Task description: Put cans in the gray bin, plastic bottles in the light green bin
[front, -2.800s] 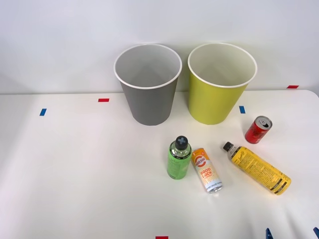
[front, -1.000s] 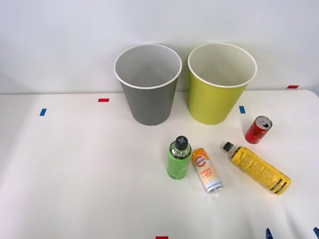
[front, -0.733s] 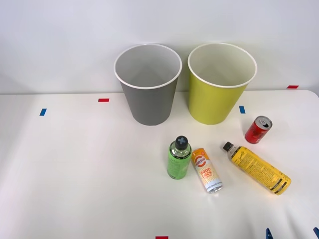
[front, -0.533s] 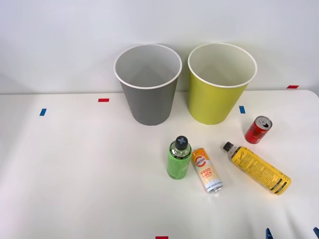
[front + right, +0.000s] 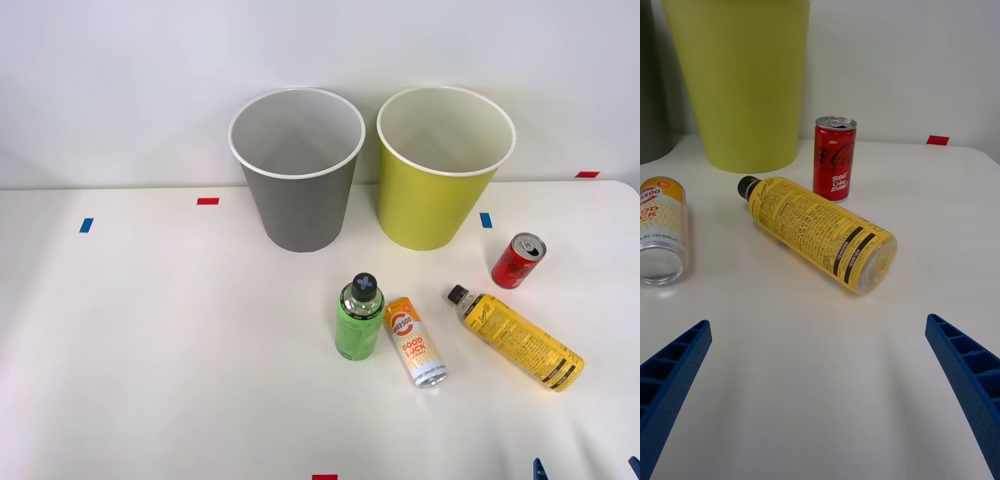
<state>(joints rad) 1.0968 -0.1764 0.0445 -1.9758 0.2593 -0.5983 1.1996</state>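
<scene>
The right claw (image 5: 820, 390) is hanging released, facing the yellow bottle (image 5: 818, 232), which is lying slantwise across its approach, probably cap toward the light green bin (image 5: 741, 79).

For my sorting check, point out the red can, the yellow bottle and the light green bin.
red can (image 5: 517, 263): front view, on its red side.
yellow bottle (image 5: 818, 233): right wrist view, on its printed label, mid-body.
light green bin (image 5: 425, 205): front view, on its outer wall.
</scene>
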